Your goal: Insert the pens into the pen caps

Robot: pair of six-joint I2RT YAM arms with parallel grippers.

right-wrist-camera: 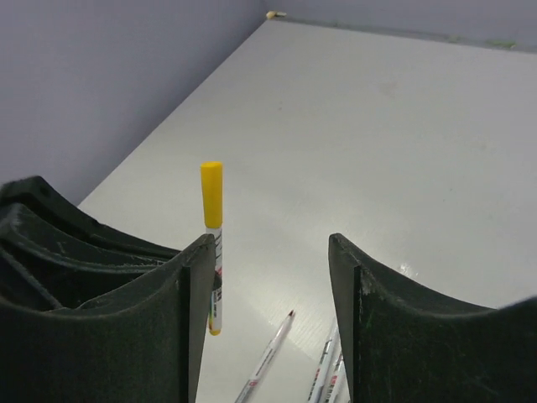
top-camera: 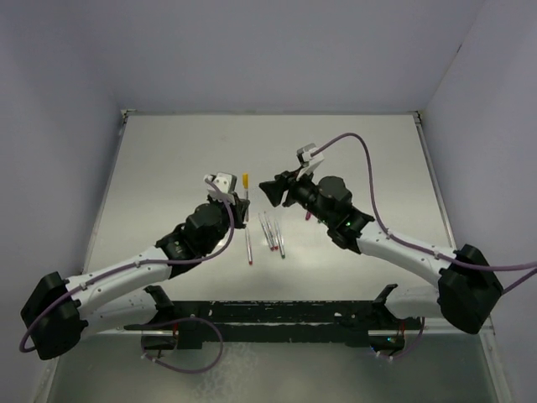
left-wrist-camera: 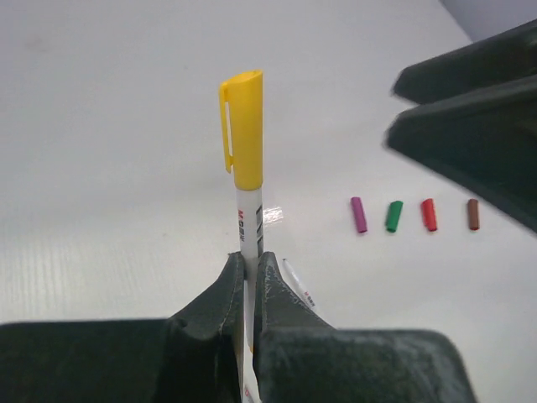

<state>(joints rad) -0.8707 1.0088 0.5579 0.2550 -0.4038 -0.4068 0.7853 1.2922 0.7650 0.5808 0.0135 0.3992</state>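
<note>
One pen (left-wrist-camera: 249, 220) stands upright, clamped in your left claw (left-wrist-camera: 249, 270) with the yellow cap (left-wrist-camera: 245, 126) on its top end, while your right claw (right-wrist-camera: 270, 245) hangs just beside it, jaws apart, and four caps (left-wrist-camera: 393, 216) and the other pens (top-camera: 270, 231) lie loose on the tabletop (top-camera: 168, 168).
</note>
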